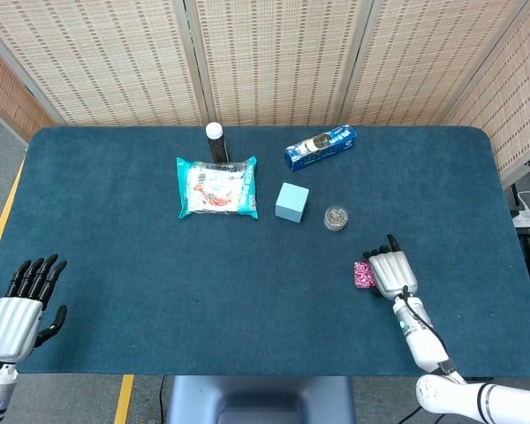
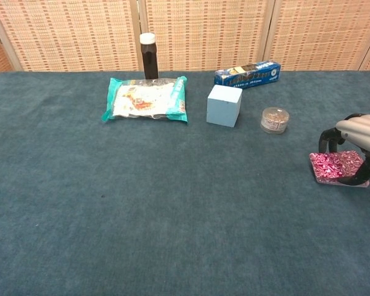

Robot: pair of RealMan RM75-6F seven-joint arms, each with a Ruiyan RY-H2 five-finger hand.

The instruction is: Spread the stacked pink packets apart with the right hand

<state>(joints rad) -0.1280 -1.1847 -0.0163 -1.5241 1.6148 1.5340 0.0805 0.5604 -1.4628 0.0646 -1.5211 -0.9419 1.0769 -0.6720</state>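
Observation:
The stacked pink packets (image 2: pixel 335 166) lie flat on the blue cloth at the near right; in the head view only their left edge (image 1: pixel 363 275) shows beside my right hand (image 1: pixel 392 272). In the chest view my right hand (image 2: pixel 361 139) arches over the stack. A curled finger comes down at the stack's far left corner and the thumb presses its near edge, so the hand pinches the stack. A paler lower packet edge peeks out under the top one. My left hand (image 1: pixel 22 303) hovers at the near left table edge, fingers apart, holding nothing.
Behind the packets stand a small clear jar (image 2: pixel 274 119), a light blue cube (image 2: pixel 224 105), a blue box (image 2: pixel 247 73), a teal snack bag (image 2: pixel 147 98) and a dark bottle (image 2: pixel 148 55). The table's right edge (image 1: pixel 510 238) is well away from my right hand.

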